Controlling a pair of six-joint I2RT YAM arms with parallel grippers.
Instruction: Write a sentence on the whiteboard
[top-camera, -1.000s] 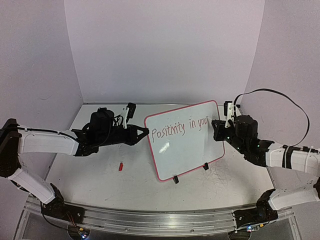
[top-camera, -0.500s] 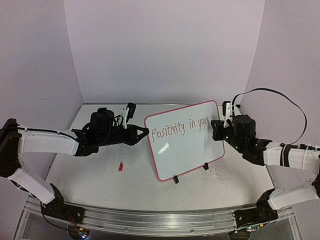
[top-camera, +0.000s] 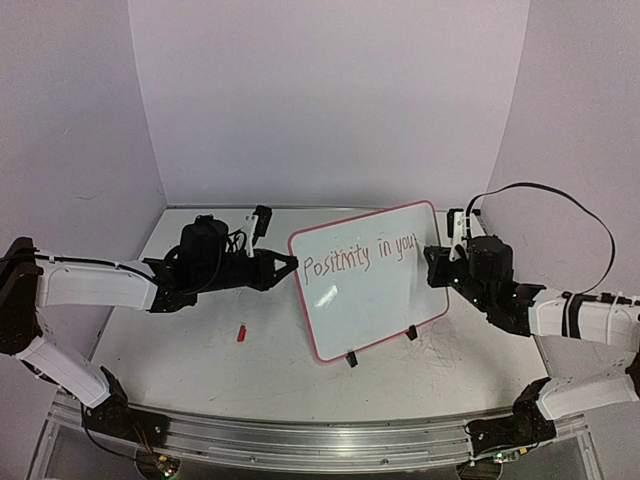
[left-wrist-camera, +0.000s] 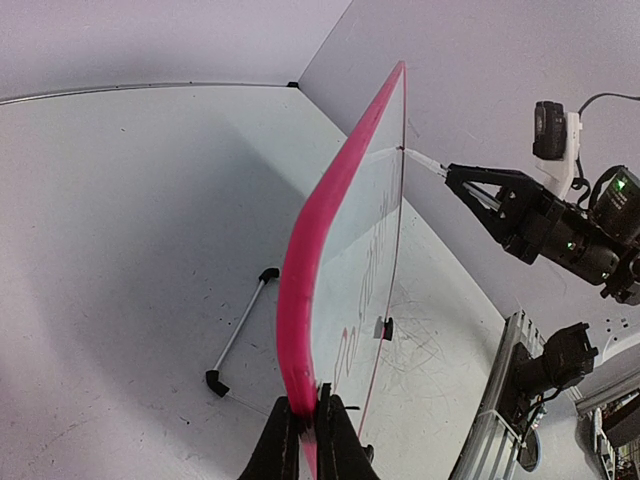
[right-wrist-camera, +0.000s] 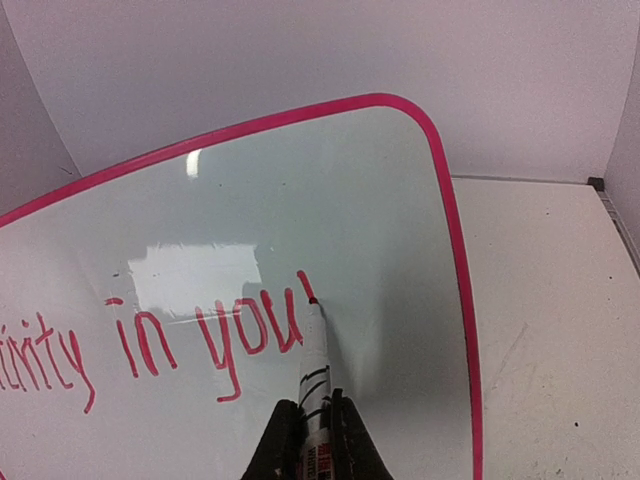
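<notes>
One whiteboard stands on its two black clip feet at the middle of the desk. Its long axis runs roughly from 9 to 3 o'clock in the top view, with the right end a little higher, and its written face is turned toward 6 o'clock. It carries one line of the sentence, three red words reading "Positivity in you" (a short further stroke follows the "u"). Of the two arms, the left arm has its jaws clamped shut on the pink frame at the board's 9 o'clock edge. The right arm has its jaws closed around one marker, which points toward 12 o'clock in the wrist view, its tip touching the board just beside the "u". One small red piece lies on the desk at the board's 8 o'clock; I cannot tell what it is.
</notes>
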